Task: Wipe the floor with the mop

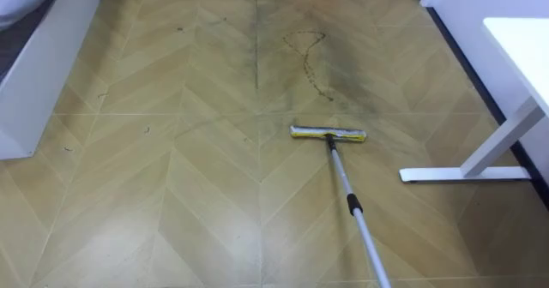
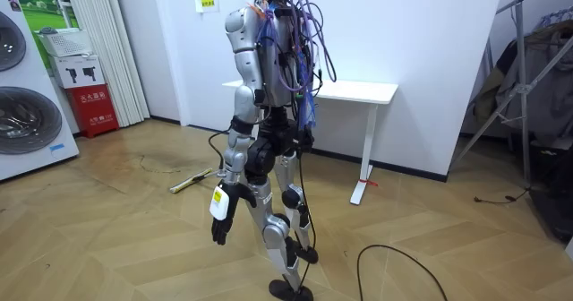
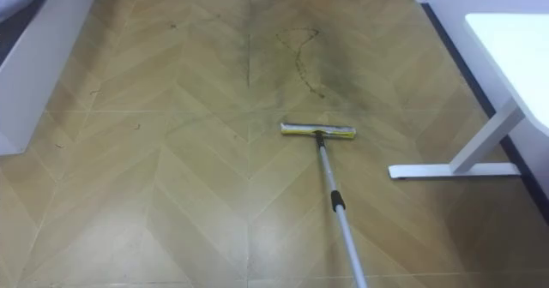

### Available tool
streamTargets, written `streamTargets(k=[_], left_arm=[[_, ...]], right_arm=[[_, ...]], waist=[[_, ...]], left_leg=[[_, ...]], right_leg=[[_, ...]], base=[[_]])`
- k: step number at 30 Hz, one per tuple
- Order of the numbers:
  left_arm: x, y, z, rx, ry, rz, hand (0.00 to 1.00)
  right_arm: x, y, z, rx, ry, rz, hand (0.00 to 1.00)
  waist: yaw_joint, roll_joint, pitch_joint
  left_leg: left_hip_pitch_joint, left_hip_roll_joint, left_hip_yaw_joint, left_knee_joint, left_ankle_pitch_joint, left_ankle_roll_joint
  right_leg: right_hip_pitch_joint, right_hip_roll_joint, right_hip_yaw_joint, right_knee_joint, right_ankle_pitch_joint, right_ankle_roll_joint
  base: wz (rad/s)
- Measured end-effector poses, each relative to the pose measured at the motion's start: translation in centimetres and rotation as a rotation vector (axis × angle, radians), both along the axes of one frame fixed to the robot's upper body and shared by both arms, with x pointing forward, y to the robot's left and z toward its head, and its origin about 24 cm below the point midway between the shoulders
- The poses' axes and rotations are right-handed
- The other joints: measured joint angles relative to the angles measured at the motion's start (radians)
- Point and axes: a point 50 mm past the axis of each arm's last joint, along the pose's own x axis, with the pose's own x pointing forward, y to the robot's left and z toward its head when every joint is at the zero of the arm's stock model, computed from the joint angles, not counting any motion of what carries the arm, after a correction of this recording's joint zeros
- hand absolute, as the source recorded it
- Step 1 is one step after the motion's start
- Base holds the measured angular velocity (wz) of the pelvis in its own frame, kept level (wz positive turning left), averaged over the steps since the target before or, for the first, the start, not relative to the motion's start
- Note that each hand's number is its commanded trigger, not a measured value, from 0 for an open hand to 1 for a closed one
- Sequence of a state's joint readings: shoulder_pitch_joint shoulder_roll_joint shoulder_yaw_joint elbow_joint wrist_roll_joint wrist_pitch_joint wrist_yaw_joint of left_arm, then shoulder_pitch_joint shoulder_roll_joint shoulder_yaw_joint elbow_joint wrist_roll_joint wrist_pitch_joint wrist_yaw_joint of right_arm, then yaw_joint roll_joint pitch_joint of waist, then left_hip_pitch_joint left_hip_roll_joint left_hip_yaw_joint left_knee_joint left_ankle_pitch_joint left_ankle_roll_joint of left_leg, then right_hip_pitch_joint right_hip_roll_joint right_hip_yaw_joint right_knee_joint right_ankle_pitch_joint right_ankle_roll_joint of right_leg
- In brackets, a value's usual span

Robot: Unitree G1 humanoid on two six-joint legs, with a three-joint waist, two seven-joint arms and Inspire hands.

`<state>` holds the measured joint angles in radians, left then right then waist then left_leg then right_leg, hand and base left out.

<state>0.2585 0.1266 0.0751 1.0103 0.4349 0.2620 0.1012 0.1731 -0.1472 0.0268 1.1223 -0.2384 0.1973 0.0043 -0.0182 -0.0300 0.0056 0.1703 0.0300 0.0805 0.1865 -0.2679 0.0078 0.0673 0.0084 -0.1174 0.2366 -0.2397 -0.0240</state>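
— As the tan herringbone wooden floor (image 1: 171,194) is to be mopped, where is the tool found?

— The flat yellow mop head (image 1: 328,135) is laid on the floor just short of a dark smeared stain (image 1: 313,61), probably so that it can be pushed forward over it. The silver metal pole (image 1: 347,189) is slanted back toward the robot's right side, near the white desk (image 1: 523,57).

— By what is it held?

— That cannot be told, as the pole's upper end is cut off. The left hand (image 2: 220,225) is hung beside the thigh with fingers relaxed and nothing held, so it is judged idle.
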Motion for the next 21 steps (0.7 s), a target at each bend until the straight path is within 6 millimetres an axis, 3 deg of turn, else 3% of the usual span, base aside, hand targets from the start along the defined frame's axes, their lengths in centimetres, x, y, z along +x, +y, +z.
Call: streamTargets(k=[17, 21], left_arm=[[0.24, 0.01, 0.0, 0.0, -0.009, 0.006, 0.0], [0.16, -0.04, -0.02, -0.007, -0.004, 0.008, 0.0]], right_arm=[[0.23, -0.05, -0.09, 0.001, 0.014, -0.009, 1.0], [-0.06, 0.03, -0.17, 0.024, 0.028, -0.043, 1.0]], waist=[[0.0, -0.003, 0.0005], [0.0, -0.002, 0.0]], left_leg=[[-0.002, 0.0, -0.002, 0.002, 0.0, 0.0], [-0.004, 0.0, -0.001, 0.003, 0.0, 0.0]], right_leg=[[-0.003, 0.0, 0.0, 0.002, 0.0, 0.0], [-0.002, -0.003, -0.016, 0.002, 0.0, 0.0]], base=[[0.0], [0.05]])
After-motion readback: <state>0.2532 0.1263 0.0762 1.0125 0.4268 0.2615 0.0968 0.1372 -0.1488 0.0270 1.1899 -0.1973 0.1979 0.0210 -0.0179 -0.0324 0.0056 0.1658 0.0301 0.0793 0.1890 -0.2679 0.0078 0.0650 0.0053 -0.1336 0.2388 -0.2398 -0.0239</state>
